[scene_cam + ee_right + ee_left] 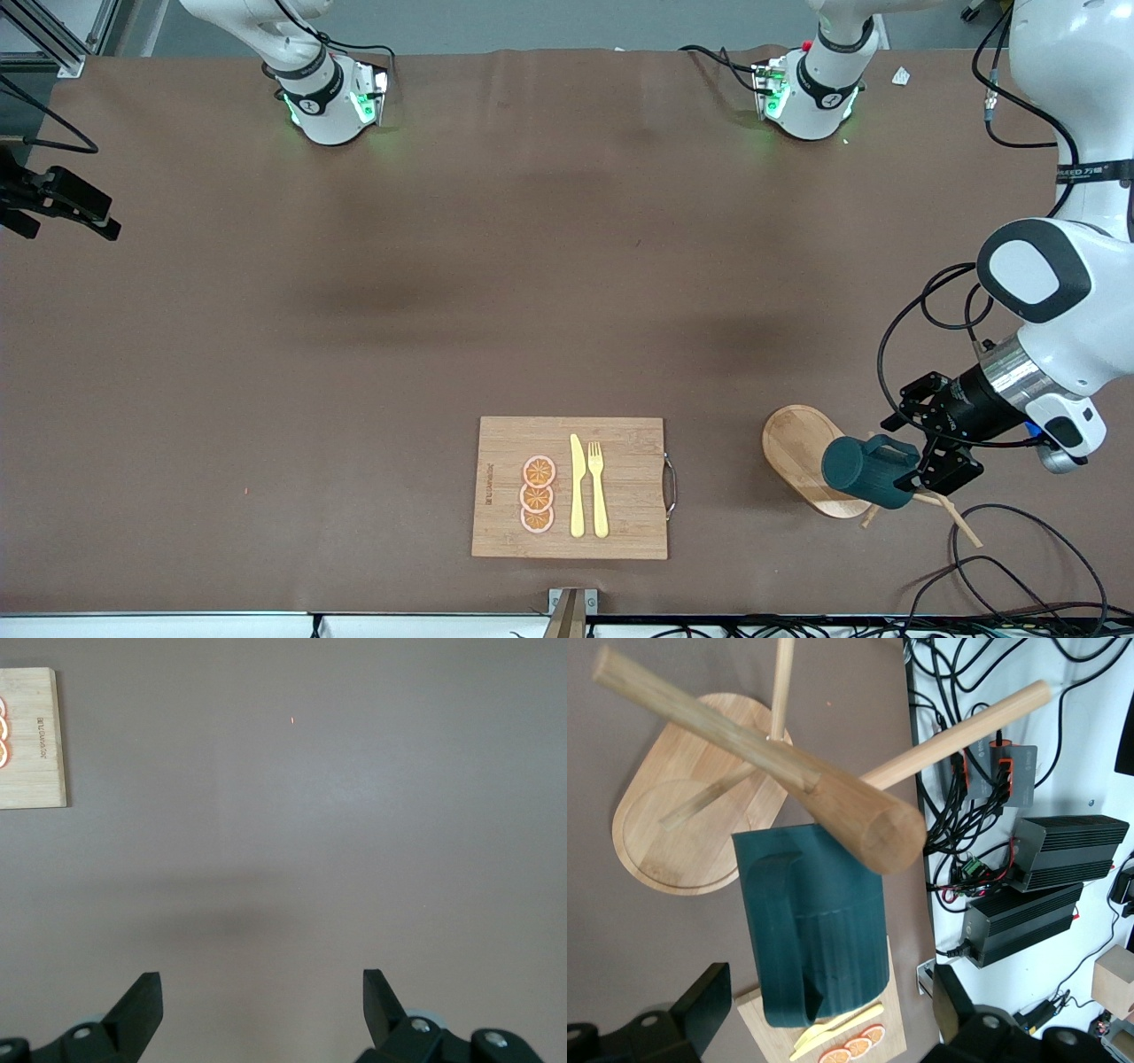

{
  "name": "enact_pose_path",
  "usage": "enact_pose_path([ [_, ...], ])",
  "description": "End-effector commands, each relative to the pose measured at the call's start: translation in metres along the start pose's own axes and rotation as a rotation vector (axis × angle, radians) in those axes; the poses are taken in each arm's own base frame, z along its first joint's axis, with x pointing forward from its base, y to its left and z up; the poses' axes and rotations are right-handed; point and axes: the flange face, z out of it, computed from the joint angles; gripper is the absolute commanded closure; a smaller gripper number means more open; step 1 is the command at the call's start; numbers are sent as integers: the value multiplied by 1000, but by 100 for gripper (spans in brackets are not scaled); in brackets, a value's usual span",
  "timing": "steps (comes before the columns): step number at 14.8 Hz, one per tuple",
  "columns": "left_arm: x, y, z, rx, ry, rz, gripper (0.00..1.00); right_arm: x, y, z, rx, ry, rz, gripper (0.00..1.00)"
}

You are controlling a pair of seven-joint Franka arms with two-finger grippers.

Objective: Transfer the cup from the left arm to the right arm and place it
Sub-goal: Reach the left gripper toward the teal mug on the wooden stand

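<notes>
The left gripper is spread wide around the cup on the wooden stand, not yet grasping; it should clamp squarely, while the right gripper waits wide apart over the table

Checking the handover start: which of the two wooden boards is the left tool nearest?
The oval board under the cup, toward the left arm's end; the rectangular cutting board holds cutlery, far from the left tool.
</notes>
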Motion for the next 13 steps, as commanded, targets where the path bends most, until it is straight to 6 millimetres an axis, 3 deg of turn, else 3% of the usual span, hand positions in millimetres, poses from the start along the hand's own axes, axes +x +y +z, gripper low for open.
enact_pose_path([
  [1,2,-4,4,-17,-28,-53,0,-3,-2,-3,4,8,5,0],
  [13,13,-10,32,-38,-52,-99,0,-3,-2,-1,3,4,5,0],
])
